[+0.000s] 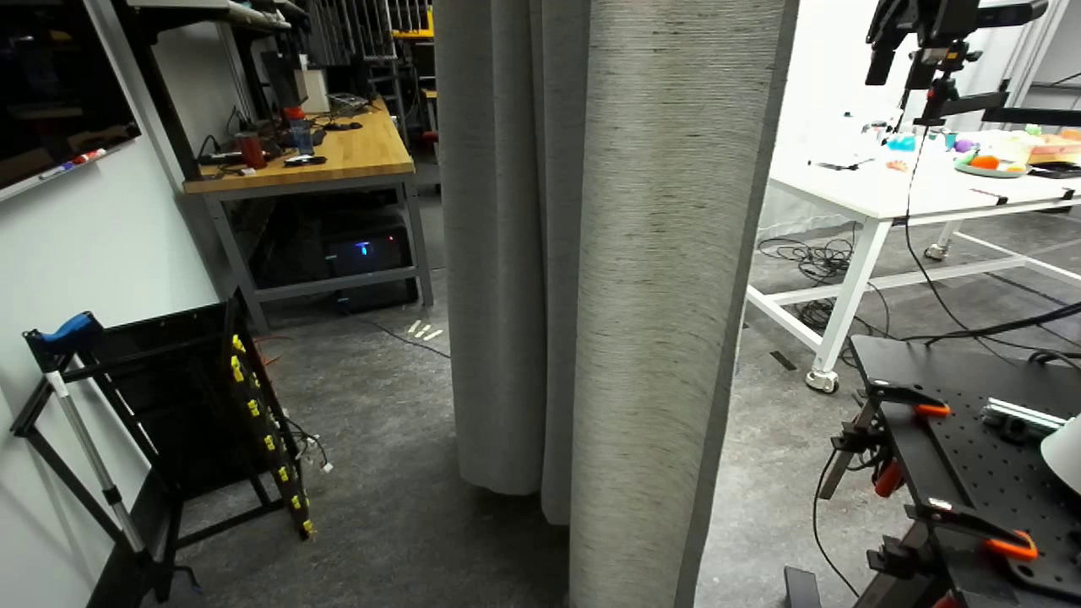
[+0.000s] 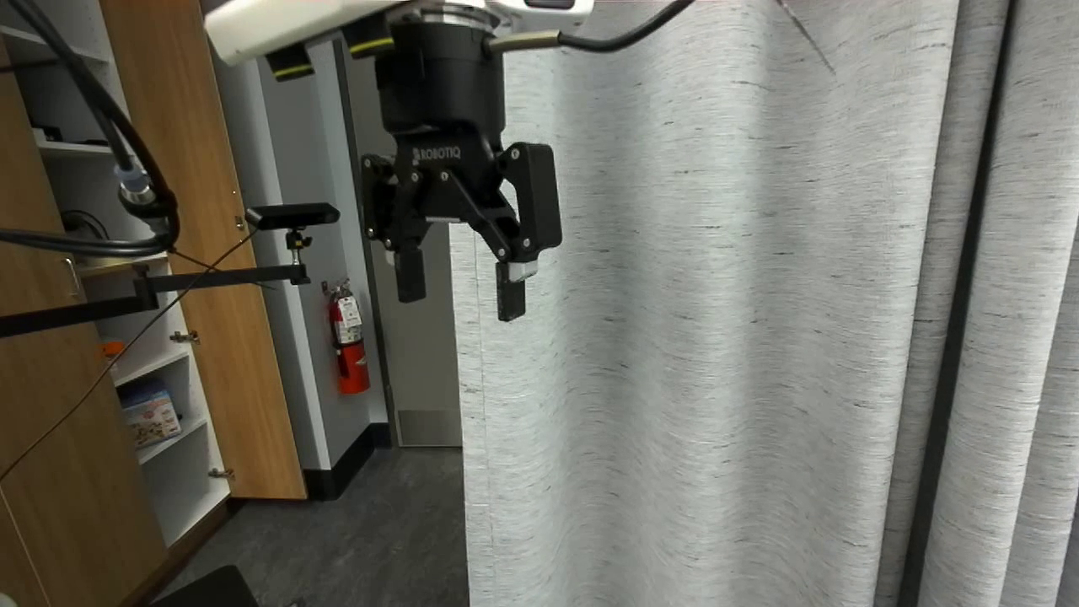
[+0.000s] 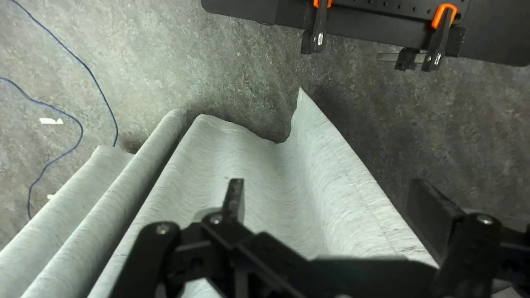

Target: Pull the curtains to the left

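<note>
The curtains are tall light grey drapes with vertical folds, in both exterior views (image 1: 667,295) (image 2: 691,337). In the wrist view the curtain (image 3: 265,165) hangs down to the floor, and its free edge runs between my two fingers. My gripper (image 2: 460,295) is open, fingers pointing down, at the curtain's free edge. In that exterior view one finger overlaps the curtain and the other is beyond its edge. In the wrist view my gripper (image 3: 329,194) has its fingers wide apart with nothing clamped. I cannot tell whether a finger touches the fabric.
A black table (image 1: 996,456) with orange-handled clamps stands near the curtain; it also shows in the wrist view (image 3: 381,29). A white table (image 1: 895,198) with objects is behind it. A camera arm (image 2: 219,276) and cabinet (image 2: 236,362) are beside the gripper. A black frame (image 1: 169,405) leans by the wall.
</note>
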Available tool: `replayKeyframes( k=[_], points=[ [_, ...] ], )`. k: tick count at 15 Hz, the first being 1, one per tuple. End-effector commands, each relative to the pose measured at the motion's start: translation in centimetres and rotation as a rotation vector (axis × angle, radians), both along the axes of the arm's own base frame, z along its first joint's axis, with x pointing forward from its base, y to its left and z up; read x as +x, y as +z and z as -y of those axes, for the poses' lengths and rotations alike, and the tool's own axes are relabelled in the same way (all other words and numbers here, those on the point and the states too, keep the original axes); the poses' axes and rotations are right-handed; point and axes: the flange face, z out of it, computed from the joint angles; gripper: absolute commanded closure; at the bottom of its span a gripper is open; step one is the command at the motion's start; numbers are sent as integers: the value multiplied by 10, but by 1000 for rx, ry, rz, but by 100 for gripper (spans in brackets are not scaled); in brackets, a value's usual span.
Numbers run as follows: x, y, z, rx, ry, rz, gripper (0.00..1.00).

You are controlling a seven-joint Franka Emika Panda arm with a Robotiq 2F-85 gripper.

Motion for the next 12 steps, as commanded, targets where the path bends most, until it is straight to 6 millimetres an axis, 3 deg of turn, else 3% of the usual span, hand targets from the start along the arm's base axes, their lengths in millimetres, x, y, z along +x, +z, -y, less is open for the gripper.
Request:
replayKeyframes(
  k=[1,6,12],
  points=[
    [-30,3,-24,5,157,4,0],
    [-56,2,-55,79,312,-15,0],
    [-86,19,-97,220,474,12,0]
  ],
)
